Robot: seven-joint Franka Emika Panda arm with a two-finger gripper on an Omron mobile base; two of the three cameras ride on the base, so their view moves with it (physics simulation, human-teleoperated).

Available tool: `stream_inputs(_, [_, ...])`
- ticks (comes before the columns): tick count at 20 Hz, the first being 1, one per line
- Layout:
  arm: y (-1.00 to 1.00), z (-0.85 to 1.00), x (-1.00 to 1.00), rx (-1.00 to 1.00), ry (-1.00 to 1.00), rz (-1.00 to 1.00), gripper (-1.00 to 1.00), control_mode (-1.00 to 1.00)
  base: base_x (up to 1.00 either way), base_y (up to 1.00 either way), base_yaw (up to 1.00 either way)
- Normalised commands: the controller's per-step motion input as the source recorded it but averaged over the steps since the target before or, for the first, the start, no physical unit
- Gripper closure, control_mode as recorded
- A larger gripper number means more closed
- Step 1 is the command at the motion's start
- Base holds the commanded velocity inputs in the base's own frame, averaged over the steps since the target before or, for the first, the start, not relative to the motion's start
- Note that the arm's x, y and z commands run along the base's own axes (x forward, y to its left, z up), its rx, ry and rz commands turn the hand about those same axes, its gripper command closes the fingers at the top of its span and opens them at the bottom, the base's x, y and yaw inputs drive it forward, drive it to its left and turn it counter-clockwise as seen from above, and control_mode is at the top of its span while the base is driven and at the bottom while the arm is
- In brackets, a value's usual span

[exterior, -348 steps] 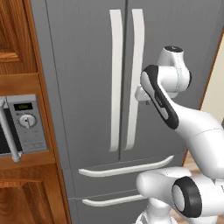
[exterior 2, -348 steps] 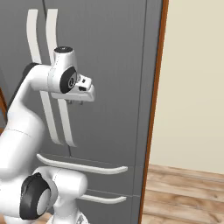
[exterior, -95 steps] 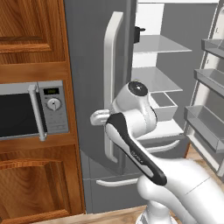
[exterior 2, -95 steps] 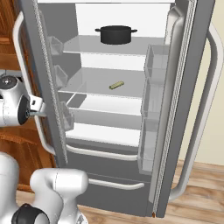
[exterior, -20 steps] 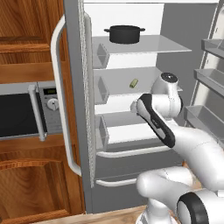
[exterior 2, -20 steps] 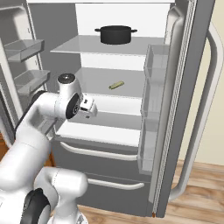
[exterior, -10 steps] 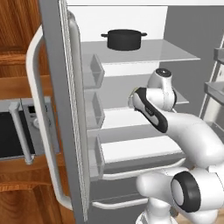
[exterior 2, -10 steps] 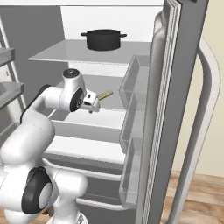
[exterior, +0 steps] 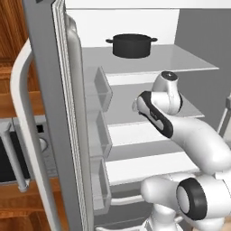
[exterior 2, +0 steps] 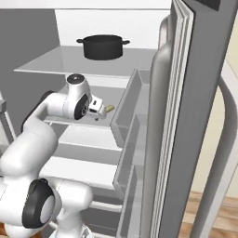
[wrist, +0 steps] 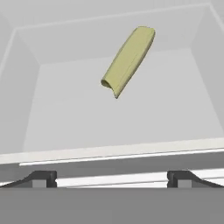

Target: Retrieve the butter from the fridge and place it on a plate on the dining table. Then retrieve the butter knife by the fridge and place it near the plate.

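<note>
The fridge [exterior: 67,113] stood with both doors swung wide, its white interior and glass shelves exposed. The gripper [exterior 2: 98,111] reached in at the level of the middle shelf, jaws spread as wide as they go and holding nothing; in the hand view its two dark fingertips [wrist: 39,178] sat far apart at 7 and 5 o'clock, with bare shelf between them. The butter [wrist: 127,61] lay flat on that white shelf, ahead of the tips and clear of them, its long axis running from about 7 o'clock up toward 1 o'clock. In the right base view the butter [exterior 2: 109,108] showed as a small yellowish sliver just beyond the gripper, at its 3 o'clock. A black pot [exterior: 131,45] sat on the shelf above, at 12 o'clock from the hand
</note>
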Motion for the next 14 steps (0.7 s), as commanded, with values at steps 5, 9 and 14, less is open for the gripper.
stream_inputs(5, [-0.08,-0.16,0.40,-0.04,-0.06,0.00,-1.00,-1.00,0.22,-0.06,0.00])
stream_inputs(9, [-0.01,-0.48,0.52,-0.11,-0.19,0.00,-1.00,-1.00,0.00,0.00,0.00])
stream_inputs(14, [0.00,-0.22,0.57,-0.03,-0.11,-0.03,-1.00,-1.00,0.00,0.00,0.00])
